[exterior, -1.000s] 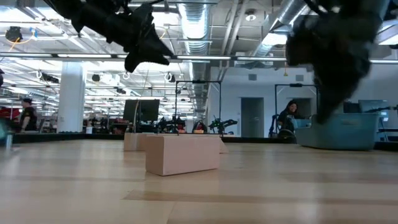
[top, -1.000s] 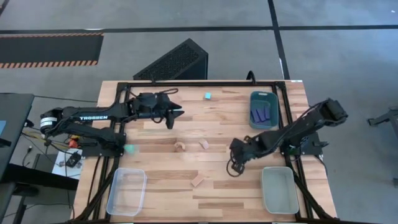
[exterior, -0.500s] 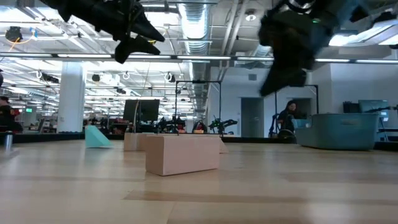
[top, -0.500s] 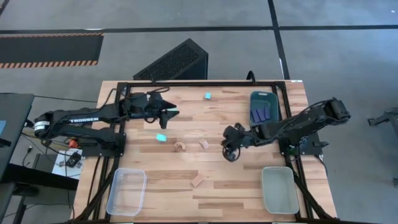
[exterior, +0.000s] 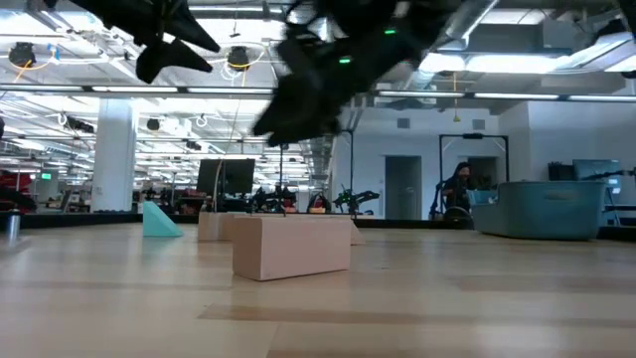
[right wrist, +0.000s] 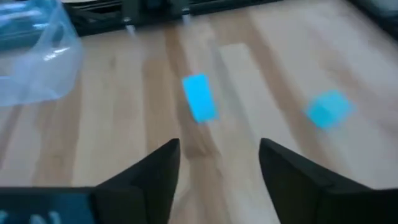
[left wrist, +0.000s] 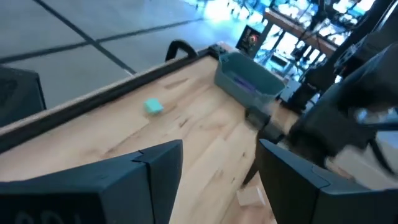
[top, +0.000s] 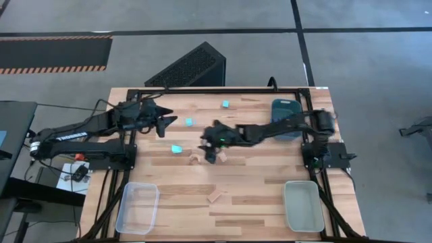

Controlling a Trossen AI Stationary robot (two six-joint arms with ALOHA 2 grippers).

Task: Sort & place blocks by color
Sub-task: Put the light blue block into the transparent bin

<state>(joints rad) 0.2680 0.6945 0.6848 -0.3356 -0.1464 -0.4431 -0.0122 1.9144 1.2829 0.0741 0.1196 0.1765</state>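
Teal cubes (top: 176, 149) lie loose mid-worktop, left of the right claw (top: 210, 154), which hangs spread and empty above pale blocks (top: 221, 156), so, seemingly mid-swing, it could scatter them, while the left claw (top: 167, 123) waits spread at far left.

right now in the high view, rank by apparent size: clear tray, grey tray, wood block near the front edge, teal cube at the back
1-2. clear tray and grey tray: they look alike
3. wood block
4. teal cube
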